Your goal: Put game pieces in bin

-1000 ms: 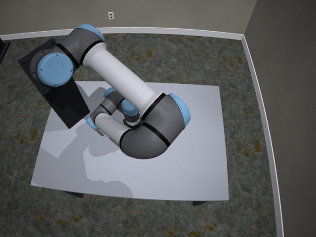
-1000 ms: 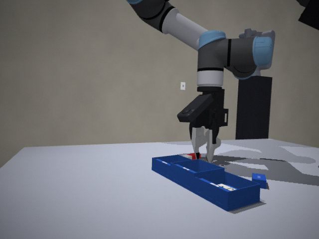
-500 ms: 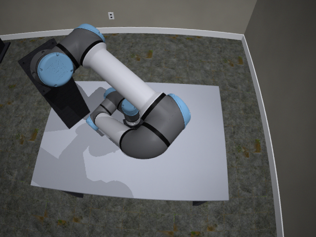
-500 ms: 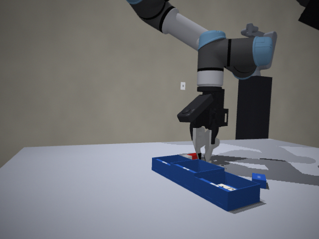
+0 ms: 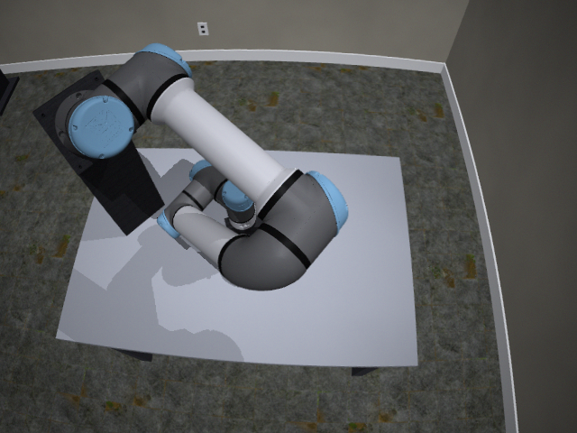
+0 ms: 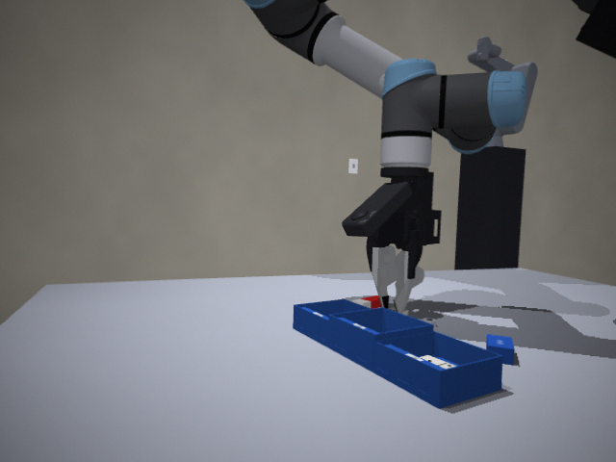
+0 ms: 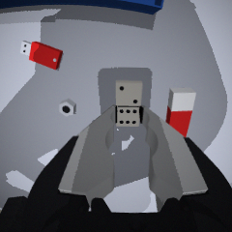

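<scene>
A cream domino (image 7: 129, 91) with black dots sits between the fingertips of my gripper (image 7: 129, 121) (image 6: 393, 302), which is shut on its near end, low at the table just behind the row of blue bins (image 6: 397, 350). Another cream domino (image 6: 437, 361) lies in the nearest bin of that row. I cannot read the bins' letters. In the top view the arm hides the gripper, the pieces and the bins.
A red USB stick (image 7: 44, 54), a grey hex nut (image 7: 67, 107) and a red and white block (image 7: 181, 111) (image 6: 371, 300) lie around the gripper. A small blue box (image 6: 500, 343) sits beside the bins. The black robot pedestal (image 6: 490, 209) stands at the table's back.
</scene>
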